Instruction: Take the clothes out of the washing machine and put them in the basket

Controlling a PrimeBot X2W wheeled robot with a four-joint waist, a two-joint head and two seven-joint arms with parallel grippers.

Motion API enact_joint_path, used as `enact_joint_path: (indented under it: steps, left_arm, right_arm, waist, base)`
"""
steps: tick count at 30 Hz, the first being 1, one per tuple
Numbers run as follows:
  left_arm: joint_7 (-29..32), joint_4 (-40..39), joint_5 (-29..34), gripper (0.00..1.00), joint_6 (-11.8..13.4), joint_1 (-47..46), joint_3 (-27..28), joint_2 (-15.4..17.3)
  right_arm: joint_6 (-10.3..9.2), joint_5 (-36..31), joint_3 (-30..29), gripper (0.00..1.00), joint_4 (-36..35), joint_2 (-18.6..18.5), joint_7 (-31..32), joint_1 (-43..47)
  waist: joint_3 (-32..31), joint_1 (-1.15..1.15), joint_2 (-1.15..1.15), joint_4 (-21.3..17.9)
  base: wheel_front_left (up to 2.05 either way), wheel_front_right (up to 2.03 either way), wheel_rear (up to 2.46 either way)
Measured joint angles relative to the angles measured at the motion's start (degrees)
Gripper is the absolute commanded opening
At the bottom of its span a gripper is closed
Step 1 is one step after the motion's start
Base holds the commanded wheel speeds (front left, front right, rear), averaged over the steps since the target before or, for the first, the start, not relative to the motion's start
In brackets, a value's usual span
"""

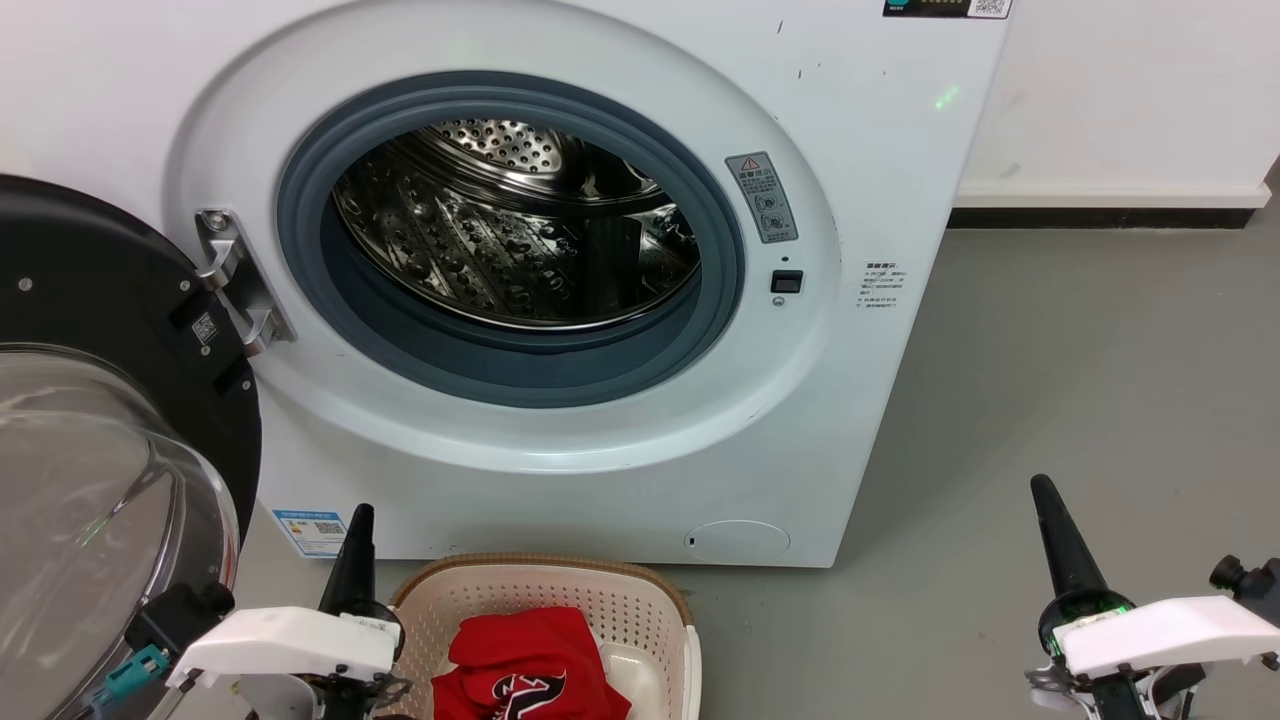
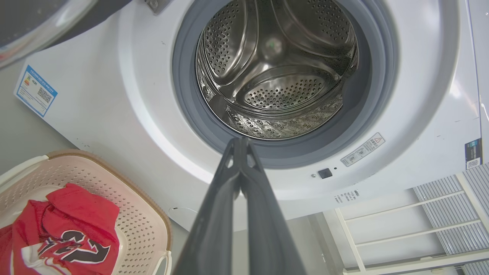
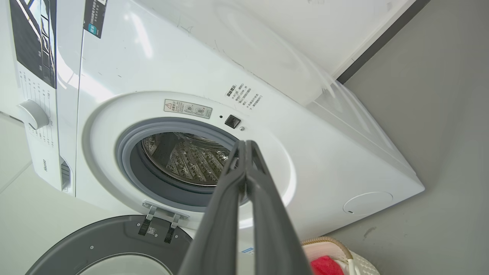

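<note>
Clothes [image 1: 525, 660] lie crumpled in perforated plastic basket [image 1: 560, 590].

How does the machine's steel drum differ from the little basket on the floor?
The shiny steel drum is round and looks empty; the cream-white plastic basket with a brown woven-look rim is roughly square and holds a red garment with a black-and-white logo. The drum opens sideways, the basket upward. Both have perforated walls.

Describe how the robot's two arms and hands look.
The left hand and right hand each have two long dark grey fingers tapering to a narrow tip, with small cut-outs near the tips. Behind each sits a glossy white angular shell over black parts. A green light glows at the right hand's base; a teal plug sits by the left one.
</note>
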Motion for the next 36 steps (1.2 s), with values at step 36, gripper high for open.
enact_joint_path:
  steps: [36]
  left_arm:
    - [4.95, 0.31, -20.47, 0.00, -1.79, -1.23, 2.42, -0.33]
  right_arm:
    - [0.00, 19.70, -2.32, 0.00, 3.26, -0.04, 3.54, -2.48]
  waist:
    - [0.47, 0.00, 0.00, -0.06]
  base:
    - [0.00, 0.00, 0.00]
